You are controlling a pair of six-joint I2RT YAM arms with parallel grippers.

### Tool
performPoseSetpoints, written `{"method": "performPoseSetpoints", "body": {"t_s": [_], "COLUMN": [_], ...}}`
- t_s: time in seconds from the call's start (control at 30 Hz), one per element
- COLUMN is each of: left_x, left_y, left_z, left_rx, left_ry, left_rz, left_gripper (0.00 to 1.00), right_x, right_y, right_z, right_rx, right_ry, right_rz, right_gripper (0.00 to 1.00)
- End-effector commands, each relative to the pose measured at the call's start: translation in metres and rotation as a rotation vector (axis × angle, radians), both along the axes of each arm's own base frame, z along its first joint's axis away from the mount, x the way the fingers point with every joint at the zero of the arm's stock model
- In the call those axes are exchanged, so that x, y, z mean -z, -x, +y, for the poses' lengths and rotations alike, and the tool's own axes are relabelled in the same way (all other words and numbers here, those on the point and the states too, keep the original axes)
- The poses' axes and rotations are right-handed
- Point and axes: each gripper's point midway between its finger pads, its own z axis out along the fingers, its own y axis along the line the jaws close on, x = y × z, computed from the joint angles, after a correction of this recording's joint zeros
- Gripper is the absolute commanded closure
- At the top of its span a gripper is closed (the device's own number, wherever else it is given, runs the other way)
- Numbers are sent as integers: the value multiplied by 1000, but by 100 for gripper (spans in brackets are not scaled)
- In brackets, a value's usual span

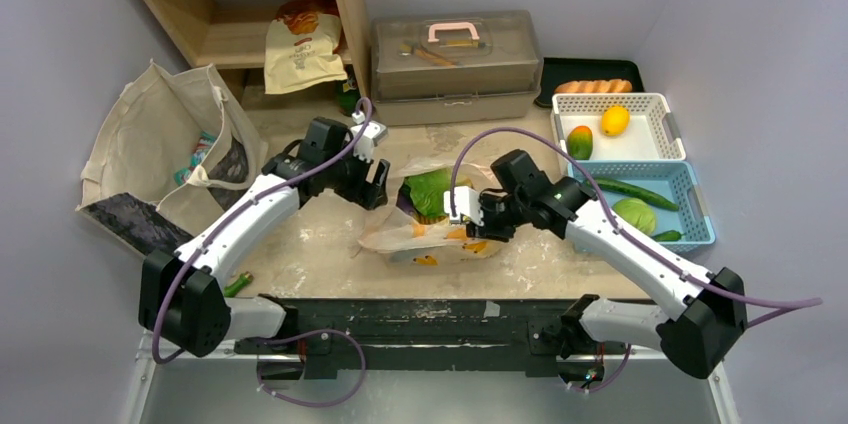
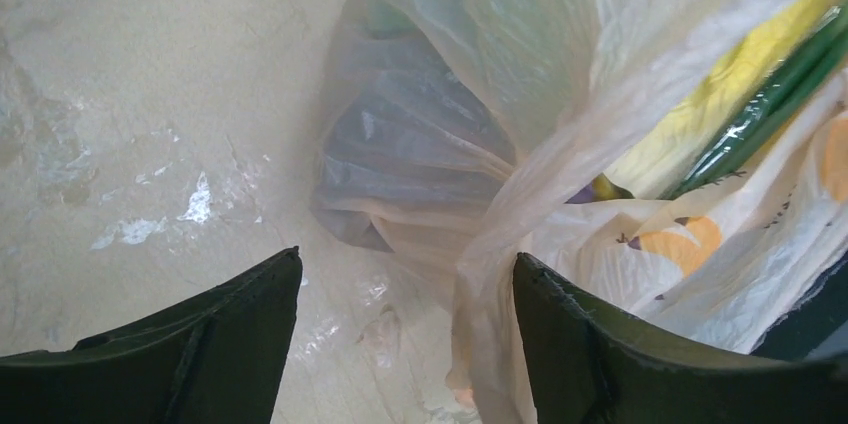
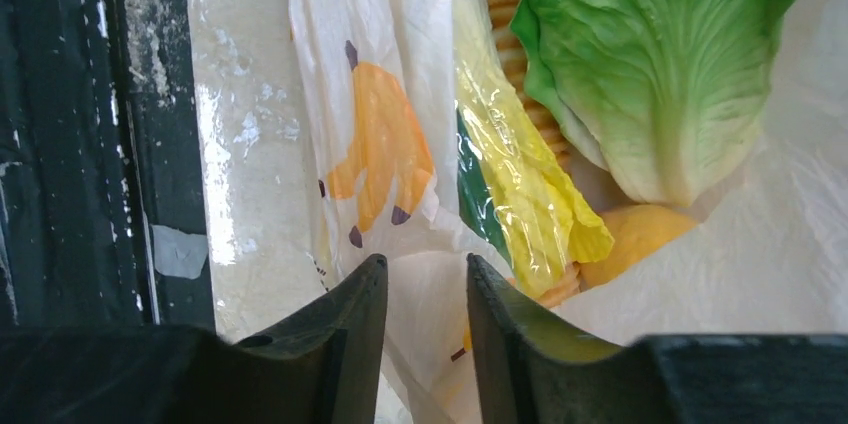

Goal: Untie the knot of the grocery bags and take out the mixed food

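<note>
Lying slack on the table, the grocery bag sits between the two hands, its mouth gaping towards the right gripper. That hand's fingers are drawn close together, with only a narrow slot between them. Pale film shows in the slot, but whether it is actually pinched cannot be told. Just ahead of its fingertips and to one side lies the mixed food: a leafy green head, a long yellow-and-green packet in shiny wrap, and a round yellow fruit tucked beneath.

The left gripper stands spread wide and holds nothing. A twisted handle strand runs down between its fingers, close against one of them. No tight knot can be made out in any view.

The film looks feather-light, limp and slippery, so it will likely bunch, slide and tear if dragged. The gathered strand seems the surest place to take hold, since twisted plastic gives more bulk than a single sheet. The produce looks light but smooth and rounded, so the leafy head's thick base should offer a firmer hold than its edges.
</note>
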Motion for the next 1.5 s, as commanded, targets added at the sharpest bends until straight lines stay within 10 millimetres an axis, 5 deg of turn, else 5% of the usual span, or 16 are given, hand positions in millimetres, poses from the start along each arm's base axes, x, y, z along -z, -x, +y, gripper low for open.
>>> {"method": "performPoseSetpoints", "body": {"t_s": [0.0, 0.13, 0.23, 0.47, 0.7, 1.1, 1.27, 1.47], "left_x": [-38, -52, -55, -56, -49, -40, -39, -39], "left_y": [-1, -2, -4, -10, -14, -20, -18, -19], "left_z": [-15, -18, -18, -22, -18, -8, -7, -7], "left_rx": [48, 62, 56, 60, 31, -10, -7, -5], "left_ry": [129, 153, 146, 141, 144, 146, 144, 146], "left_rz": [-102, -132, -124, -91, -54, -6, 0, 2], "left_gripper": [25, 22, 22, 19, 20, 20, 20, 20], "right_x": [-38, -80, -89, -34, -6, 65, 73, 60], "right_y": [-18, -45, -60, -99, -132, -142, -145, -151], "right_z": [14, 49, 68, 89, 102, 92, 94, 87], "right_rx": [35, 78, 62, -57, -98, -177, -183, -152], "right_ry": [-84, -233, -277, -155, -129, -10, -1, -2], "right_rz": [-72, -108, -129, -221, -341, -229, -231, -287], "right_gripper": [61, 50, 49, 36, 19, 11, 29, 100]}}
